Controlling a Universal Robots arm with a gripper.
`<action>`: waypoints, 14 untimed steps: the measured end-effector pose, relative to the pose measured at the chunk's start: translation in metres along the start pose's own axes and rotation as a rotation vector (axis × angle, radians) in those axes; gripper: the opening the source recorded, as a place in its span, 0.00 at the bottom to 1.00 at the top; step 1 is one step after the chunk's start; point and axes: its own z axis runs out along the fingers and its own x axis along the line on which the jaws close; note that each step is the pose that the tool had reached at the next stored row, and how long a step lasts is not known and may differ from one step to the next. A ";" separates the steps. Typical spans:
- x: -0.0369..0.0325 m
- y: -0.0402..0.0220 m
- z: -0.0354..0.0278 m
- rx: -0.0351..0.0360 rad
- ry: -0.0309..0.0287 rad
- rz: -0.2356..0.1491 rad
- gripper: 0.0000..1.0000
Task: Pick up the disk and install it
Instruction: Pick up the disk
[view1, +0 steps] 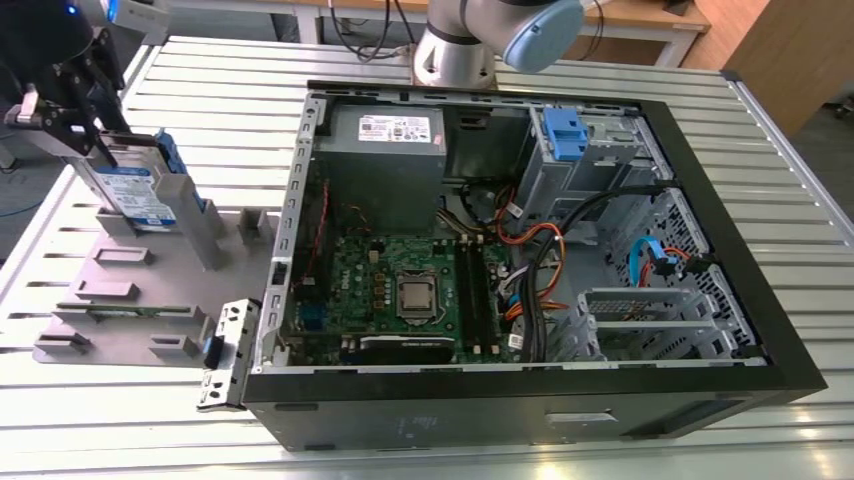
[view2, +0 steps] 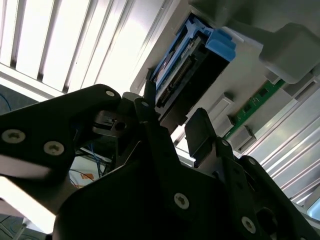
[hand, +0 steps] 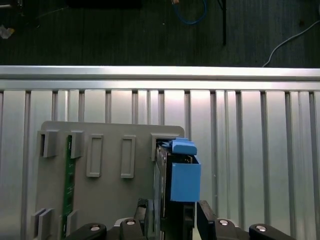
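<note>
- Disk (view1: 131, 190) (hand: 182, 180) (view2: 175, 75) stands on edge in a slot at a far corner of the grey holder plate (view1: 147, 275) (hand: 107, 135), blue bracket at its side.
- Gripper (view1: 104, 135) (hand: 172, 210) (view2: 175, 120) points down over the disk. Jaws apart, one finger on each flat side of its upper end. In both wrist views a narrow gap shows beside the disk, so no grip on it.
- Arm base (view1: 461, 45) rises at the worktop's far edge, behind the computer case (view1: 727, 250).
- Holder plate lies near the worktop (view1: 214, 75) edge on the exterior view's left, just beside the case. One slot near its other end holds a green memory module (view1: 127, 312) (hand: 70, 185) (view2: 255, 97); several slots between hold nothing.
- Case lies open at mid-worktop. Inside: motherboard (view1: 400, 290), grey power-supply box (view1: 384, 140) at the far wall, blue caddy (view1: 563, 135) on the metal bay, loose cables (view1: 534, 250).
</note>
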 end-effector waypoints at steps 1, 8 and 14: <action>0.0000 0.0000 0.0005 -0.0001 0.0001 0.000 0.51; 0.0001 0.0000 0.0008 -0.0002 0.0001 0.000 0.49; 0.0001 0.0000 0.0010 -0.0001 0.0001 0.000 0.36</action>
